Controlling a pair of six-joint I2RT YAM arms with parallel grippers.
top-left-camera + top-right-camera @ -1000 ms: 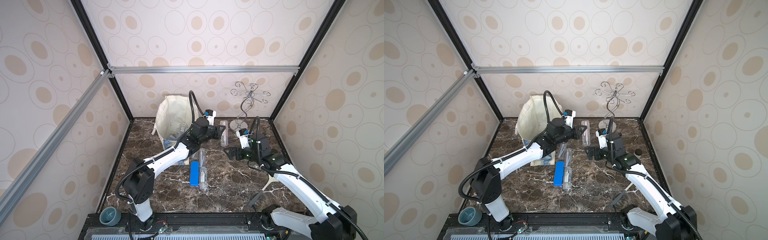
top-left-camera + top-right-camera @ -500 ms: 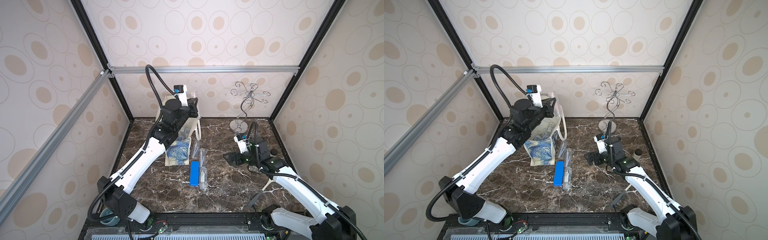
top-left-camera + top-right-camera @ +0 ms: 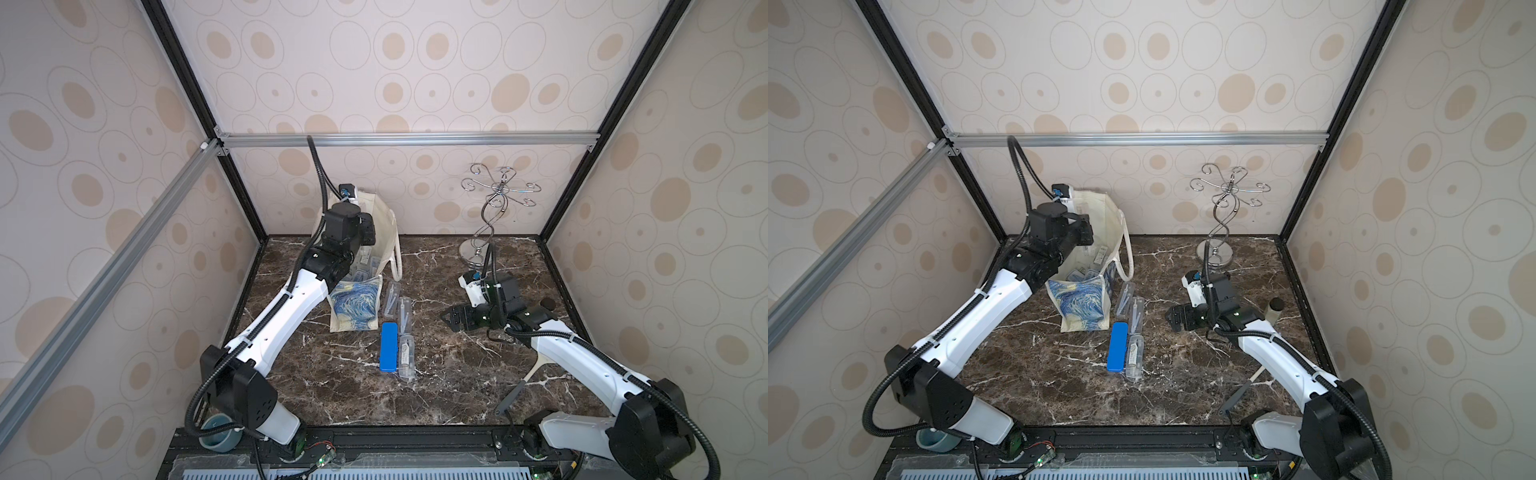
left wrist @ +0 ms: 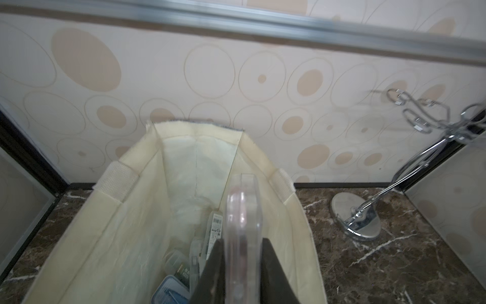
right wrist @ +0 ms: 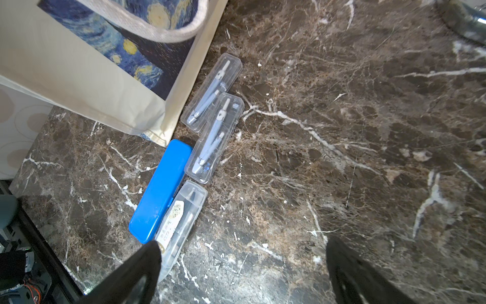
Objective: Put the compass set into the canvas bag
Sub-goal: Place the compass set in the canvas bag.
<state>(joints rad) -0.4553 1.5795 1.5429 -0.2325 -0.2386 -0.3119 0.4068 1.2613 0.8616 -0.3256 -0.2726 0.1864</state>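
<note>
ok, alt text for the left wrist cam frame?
The left gripper holds a clear plastic case edge-on over the open mouth of the cream canvas bag, where several other small cases lie inside. Beside the bag, a chrome wire stand sits on the dark marble table, with circle-patterned wallpaper behind.

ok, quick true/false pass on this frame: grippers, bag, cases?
1. The left gripper grips a clear case at the open mouth of the bag. True.
2. The right gripper is shut on the blue case. False: it is open and empty, and the blue case lies on the table.
3. The bag is empty. False: small cases lie inside.
4. Three clear cases lie on the table beside the bag. True.
</note>
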